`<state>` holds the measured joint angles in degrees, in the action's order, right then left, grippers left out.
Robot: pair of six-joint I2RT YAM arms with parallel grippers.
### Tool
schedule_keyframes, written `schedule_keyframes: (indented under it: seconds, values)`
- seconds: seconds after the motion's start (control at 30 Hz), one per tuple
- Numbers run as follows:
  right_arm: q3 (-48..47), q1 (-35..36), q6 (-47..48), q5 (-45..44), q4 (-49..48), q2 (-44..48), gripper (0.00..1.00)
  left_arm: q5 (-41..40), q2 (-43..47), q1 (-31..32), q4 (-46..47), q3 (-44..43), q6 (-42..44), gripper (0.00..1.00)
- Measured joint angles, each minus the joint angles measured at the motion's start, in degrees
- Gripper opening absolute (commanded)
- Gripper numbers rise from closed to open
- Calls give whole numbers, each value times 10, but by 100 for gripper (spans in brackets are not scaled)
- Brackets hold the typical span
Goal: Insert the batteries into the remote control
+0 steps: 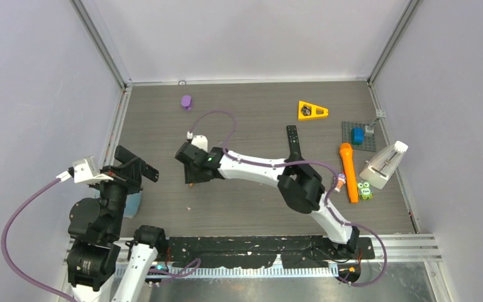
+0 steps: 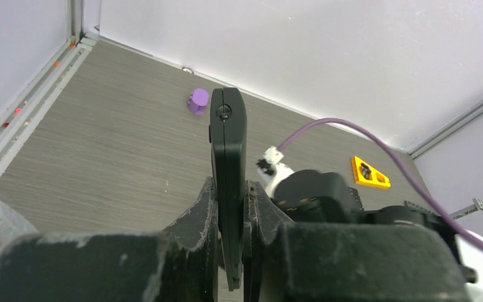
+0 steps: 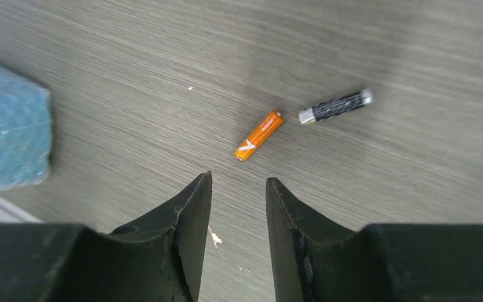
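My left gripper [image 2: 231, 189] is shut on a black remote control [image 2: 227, 151], held on edge above the table's left side; in the top view that remote [image 1: 136, 165] sticks out of the gripper [image 1: 124, 171]. Two batteries lie on the table just ahead of my right gripper [image 3: 239, 184]: an orange one [image 3: 258, 135] and a dark grey one [image 3: 335, 106]. The right gripper is open, nothing sits between its fingers, and it hovers near the table's middle [image 1: 192, 171].
A second black remote [image 1: 294, 143] lies mid-table. A blue bag [image 3: 6, 126] is by the left arm. At the right are a long orange stick [image 1: 348, 171], green toy [image 1: 365, 189], white object [image 1: 383, 165] and grey baseplate [image 1: 368, 143]. A purple piece [image 1: 186, 101] and orange wedge [image 1: 312, 111] sit at the back.
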<state>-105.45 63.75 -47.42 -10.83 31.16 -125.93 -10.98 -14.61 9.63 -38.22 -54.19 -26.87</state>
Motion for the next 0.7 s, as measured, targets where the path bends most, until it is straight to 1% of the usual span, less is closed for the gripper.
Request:
schedule_keyframes:
  seconds: [0.2, 0.4, 0.57, 0.6, 0.7]
  values:
    - [-79, 38, -64, -56, 72, -82, 47, 0, 28, 0, -27, 9, -2, 0]
    - [-127, 48, -105, -117, 112, -120, 47, 0, 54, 0, -40, 21, -12, 0]
    - [-159, 46, -120, -163, 120, -146, 48, 0, 74, 0, -51, 26, -17, 0]
    - [-164, 45, -121, -170, 120, -150, 48, 0, 78, 0, -53, 26, -17, 0]
    - [-181, 44, -120, -186, 120, -163, 42, -1, 89, 0, -58, 26, -18, 0]
